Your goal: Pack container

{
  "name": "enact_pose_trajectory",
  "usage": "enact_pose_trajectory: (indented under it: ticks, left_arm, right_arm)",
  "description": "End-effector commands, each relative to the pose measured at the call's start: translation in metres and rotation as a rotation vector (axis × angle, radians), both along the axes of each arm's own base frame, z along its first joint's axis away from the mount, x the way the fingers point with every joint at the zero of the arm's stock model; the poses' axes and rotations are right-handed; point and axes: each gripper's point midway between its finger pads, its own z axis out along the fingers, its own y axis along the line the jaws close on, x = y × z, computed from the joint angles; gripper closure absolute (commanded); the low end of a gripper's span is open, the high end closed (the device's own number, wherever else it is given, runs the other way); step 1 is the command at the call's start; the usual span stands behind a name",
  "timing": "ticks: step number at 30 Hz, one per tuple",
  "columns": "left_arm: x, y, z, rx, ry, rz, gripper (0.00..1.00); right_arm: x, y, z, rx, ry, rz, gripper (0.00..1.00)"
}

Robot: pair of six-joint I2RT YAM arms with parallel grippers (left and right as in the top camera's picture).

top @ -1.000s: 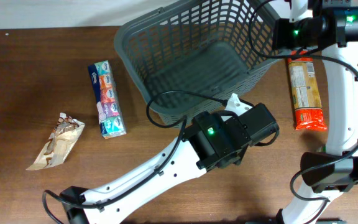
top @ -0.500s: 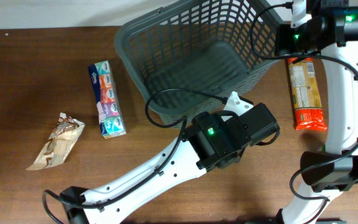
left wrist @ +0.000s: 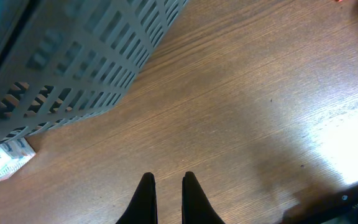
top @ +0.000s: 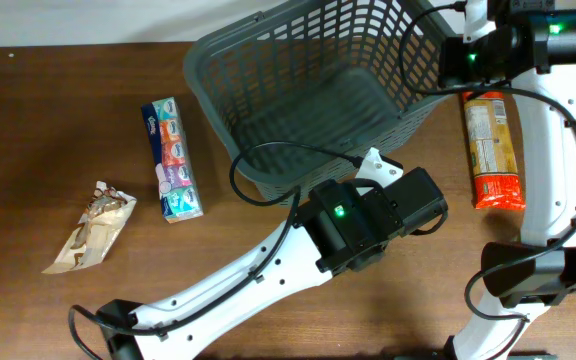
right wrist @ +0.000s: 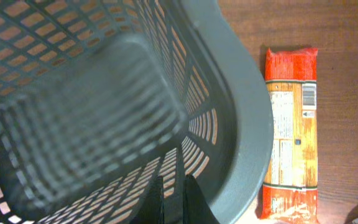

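The container (top: 213, 90), a dark grey lattice basket, stands at the far middle of the table with nothing in it. My right gripper (right wrist: 171, 186) is shut and empty, and hangs above the basket's right rim (right wrist: 241, 124). My left gripper (left wrist: 168, 180) is shut and empty, high over bare wood just off the basket's near right corner (left wrist: 73, 81). In the overhead view its fingers are hidden under the black wrist (top: 388, 210). An orange-red cracker packet (top: 492, 150) lies right of the basket and also shows in the right wrist view (right wrist: 291, 130).
A colourful tissue multipack (top: 171, 160) lies left of the basket; one end shows in the left wrist view (left wrist: 5, 158). A crumpled brown-and-white snack wrapper (top: 93, 228) lies further to the near left. The right arm's white links (top: 558, 170) run down the right edge.
My right wrist has shifted slightly toward the near side over the basket's rim. The left arm and the objects have not visibly moved.
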Motion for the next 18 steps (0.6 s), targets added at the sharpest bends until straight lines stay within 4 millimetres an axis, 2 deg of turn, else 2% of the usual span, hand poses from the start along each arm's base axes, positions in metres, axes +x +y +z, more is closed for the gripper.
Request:
enact_pose_trajectory:
  ticks: [1, 13, 18]
  left_arm:
    - [0.003, 0.001, 0.0, 0.017, -0.013, 0.0, 0.98]
    - [0.005, -0.002, -0.017, 0.064, 0.011, -0.001, 0.98]
    - [0.006, -0.002, -0.017, 0.065, 0.007, 0.001, 0.98]
  right_arm:
    - [0.005, 0.007, -0.004, 0.014, 0.0, 0.012, 0.96]
    - [0.018, 0.007, -0.013, 0.005, -0.007, 0.029, 0.96]
    - [0.023, 0.008, -0.028, 0.005, 0.025, 0.029, 0.96]
